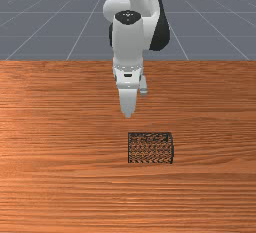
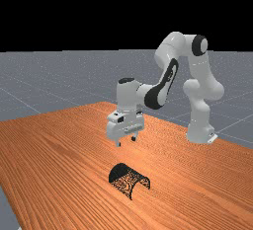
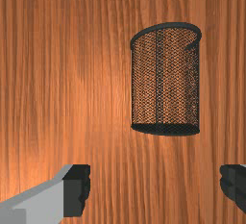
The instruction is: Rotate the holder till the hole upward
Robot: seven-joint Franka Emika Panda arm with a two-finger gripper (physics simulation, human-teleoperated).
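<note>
In the front view my gripper (image 1: 128,115) hangs above the table, farther back than the holder (image 1: 151,148) and a little to its left. The holder is a black mesh cup lying on its side, its mouth toward the front view's right. In the far view the gripper (image 2: 126,141) is well above the holder (image 2: 127,178), whose arched mouth faces the lower right. The wrist view has the holder (image 3: 166,81) beyond the fingertips, dark closed end nearer them. The gripper (image 3: 155,184) is open, fingers wide apart, nothing between them.
The wooden table (image 1: 55,142) extends around the holder on all sides. In the far view the arm's base (image 2: 199,133) stands at the table's right.
</note>
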